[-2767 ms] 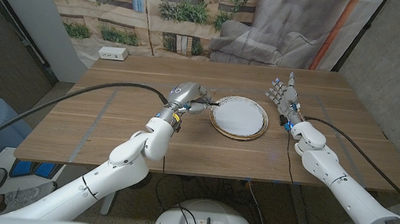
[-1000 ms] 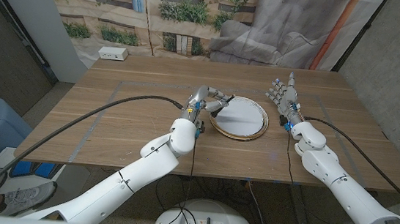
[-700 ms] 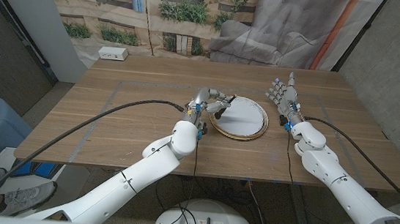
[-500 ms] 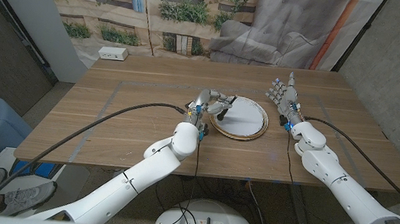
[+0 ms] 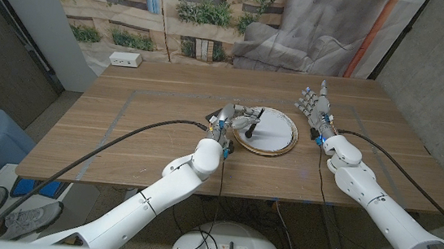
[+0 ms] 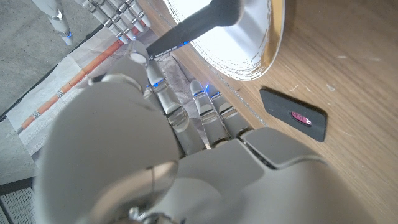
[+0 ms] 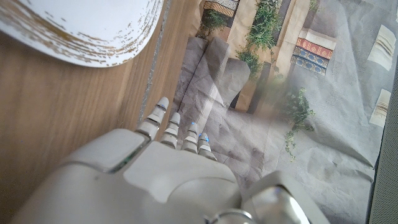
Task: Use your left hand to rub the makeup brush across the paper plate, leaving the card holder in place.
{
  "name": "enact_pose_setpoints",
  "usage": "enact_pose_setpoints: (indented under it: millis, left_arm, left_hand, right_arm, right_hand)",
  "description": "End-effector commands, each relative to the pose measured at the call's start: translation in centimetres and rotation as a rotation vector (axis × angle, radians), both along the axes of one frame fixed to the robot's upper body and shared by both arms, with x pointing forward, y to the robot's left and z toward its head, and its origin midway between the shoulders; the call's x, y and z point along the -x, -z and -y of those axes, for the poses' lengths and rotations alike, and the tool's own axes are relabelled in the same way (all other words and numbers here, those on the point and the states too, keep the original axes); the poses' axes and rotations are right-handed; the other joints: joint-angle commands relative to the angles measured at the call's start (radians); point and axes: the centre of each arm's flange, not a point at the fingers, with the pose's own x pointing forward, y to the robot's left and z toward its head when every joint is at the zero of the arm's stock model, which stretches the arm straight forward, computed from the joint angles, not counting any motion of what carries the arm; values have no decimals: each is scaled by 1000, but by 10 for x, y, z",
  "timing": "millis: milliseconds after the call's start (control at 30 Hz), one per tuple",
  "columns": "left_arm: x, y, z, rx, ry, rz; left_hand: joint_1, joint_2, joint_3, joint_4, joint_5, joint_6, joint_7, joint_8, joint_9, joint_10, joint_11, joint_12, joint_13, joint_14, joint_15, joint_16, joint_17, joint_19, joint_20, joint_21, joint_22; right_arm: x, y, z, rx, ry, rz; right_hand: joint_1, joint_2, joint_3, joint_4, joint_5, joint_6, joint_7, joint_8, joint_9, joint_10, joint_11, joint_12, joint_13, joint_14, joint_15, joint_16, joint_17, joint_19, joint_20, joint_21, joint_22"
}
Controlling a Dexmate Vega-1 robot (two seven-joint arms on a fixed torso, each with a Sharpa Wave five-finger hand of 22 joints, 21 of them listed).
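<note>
The left hand (image 5: 235, 118) grips the makeup brush (image 5: 253, 128) by the handle end, fingers closed around it at the paper plate's (image 5: 286, 136) left rim. The hold leaves the dark shaft free to reach inward over the white plate surface, which suits a rubbing stroke; whether the bristles touch the plate cannot be told from the head view. In the left wrist view the brush handle (image 6: 196, 23) runs out from the fingers (image 6: 163, 99) across the plate (image 6: 273, 37).

The card holder (image 6: 293, 114), a flat dark piece with a small red mark, lies on the wooden table (image 5: 123, 131) just beside the plate rim, apart from the hand. That closeness appears to be the chief risk.

The right hand (image 5: 314, 105) stands upright right of the plate, fingers apart, holding nothing, presumably kept clear.
</note>
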Motion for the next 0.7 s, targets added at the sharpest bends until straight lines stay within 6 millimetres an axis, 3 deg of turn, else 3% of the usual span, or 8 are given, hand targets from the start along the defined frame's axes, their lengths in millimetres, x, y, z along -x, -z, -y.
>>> enact_pose_setpoints:
  millis: [33, 700]
  left_arm:
    - [-5, 8, 5, 23, 33, -24]
    - [-10, 23, -4, 26, 18, -27]
  left_hand:
    - [-5, 13, -6, -1, 7, -2, -4, -2, 4, -3, -2, -3, 5, -8, -150, -3, -1, 20, -9, 11, 5]
    - [-4, 20, -13, -1, 9, 2, -2, 0, 5, -2, -2, -3, 5, -12, -150, 0, 0, 19, -12, 9, 7]
  right_arm:
    - [0, 0, 0, 0, 0, 0]
    - [0, 0, 0, 0, 0, 0]
  right_hand:
    - [5, 99, -1, 5, 6, -8, 0, 5, 3, -8, 0, 7, 1, -1, 9, 4, 3, 1, 7, 6, 5]
    - [5, 99, -1, 5, 6, -7, 2, 5, 3, -7, 1, 7, 1, -1, 10, 3, 3, 1, 7, 6, 5]
